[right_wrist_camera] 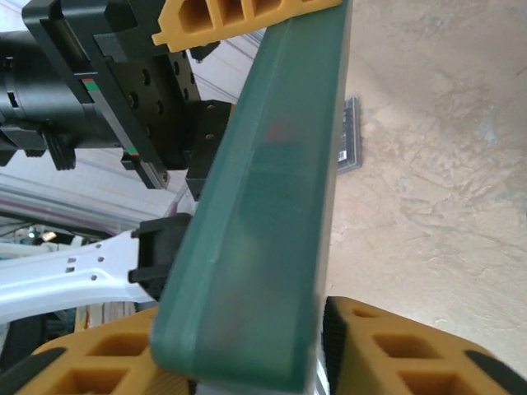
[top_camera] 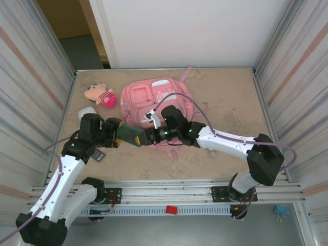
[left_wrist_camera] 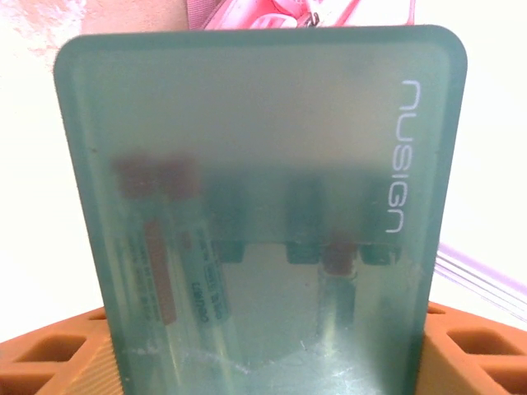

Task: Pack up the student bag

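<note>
**Both grippers gripping one green case, in front of the bag**

We are looking down on a tan table [top_camera: 230, 102] walled in on three sides. The student bag [top_camera: 154, 97] is lying flat at the middle of it, toward the far edge, with its zipped front pockets facing up and a pink strap trailing off its far right corner. A strip of its pink fabric is also showing past the top of the case in the left wrist view [left_wrist_camera: 272, 12].

In front of the bag, both arms are reaching inward and meeting over its near edge. The left gripper [top_camera: 119, 134] is clamping one end of a translucent green pencil case [top_camera: 132, 136], with an orange finger [left_wrist_camera: 49, 354] sitting at each bottom corner of the case's broad face [left_wrist_camera: 263, 206]. The right gripper [top_camera: 149, 136] is grasping the other end, and we are seeing its yellow fingers [right_wrist_camera: 387, 354] pressing against both sides of the case's narrow edge [right_wrist_camera: 263, 206].

A plush doll [top_camera: 101, 94] is lying just left of the bag, apart from it. A small dark flat item [top_camera: 98, 155] is resting on the table beside the left arm
</note>
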Tool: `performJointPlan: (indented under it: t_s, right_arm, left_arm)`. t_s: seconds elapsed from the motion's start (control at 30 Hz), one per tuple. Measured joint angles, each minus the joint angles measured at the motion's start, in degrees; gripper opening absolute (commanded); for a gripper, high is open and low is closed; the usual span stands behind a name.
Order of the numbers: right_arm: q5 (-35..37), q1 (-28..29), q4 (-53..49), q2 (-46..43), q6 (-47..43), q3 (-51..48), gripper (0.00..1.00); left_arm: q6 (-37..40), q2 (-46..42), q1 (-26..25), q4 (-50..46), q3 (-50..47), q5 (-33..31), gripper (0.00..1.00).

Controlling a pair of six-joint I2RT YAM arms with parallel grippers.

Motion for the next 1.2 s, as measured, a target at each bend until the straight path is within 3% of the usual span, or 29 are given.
performJointPlan:
  t_s: [0.17, 0.33, 0.4, 0.53, 0.77, 0.93, 1.07, 1.2]
  right_arm:
    - [2.6, -0.09, -0.44, 0.0, -1.29, 0.0, 0.24]
    - [2.97, -0.74, -0.39, -1.22, -1.09, -1.38, 0.21]
    - [2.67, -2.4, -0.39, -2.99, 0.31, -3.21, 0.2]
    - [2.1, -9.86, -0.5, -9.7, 3.08, -9.16, 0.19]
    - [-2.4, -35.45, -6.43, -25.81, 7.34, -17.86, 0.18]
    - [-9.62, -52.04, -13.62, -33.44, 7.78, -18.86, 0.18]
    - [-13.81, -59.14, -18.69, -36.54, 7.5, -19.02, 0.19]
    - [-16.09, -61.07, -22.12, -38.05, 7.32, -19.41, 0.19]
  left_arm:
    - [-1.03, 0.31, -0.09, -0.09, 0.0, -0.81, 0.62]
    - [-0.17, 1.01, -1.09, 0.0, 0.11, -0.98, 0.81]
    - [2.67, 2.27, -2.27, -0.5, 1.31, -1.38, 0.9]
    - [11.43, 7.1, -5.97, -3.13, 8.17, -5.73, 0.91]
    - [38.12, 18.6, -19.32, -2.58, 18.64, -18.27, 0.81]
    - [62.62, 28.55, -24.37, 4.35, 19.45, -19.28, 0.8]
    - [81.79, 37.99, -24.76, 8.15, 22.16, -16.59, 0.83]
    - [95.3, 45.9, -24.76, 10.38, 25.81, -16.13, 0.9]
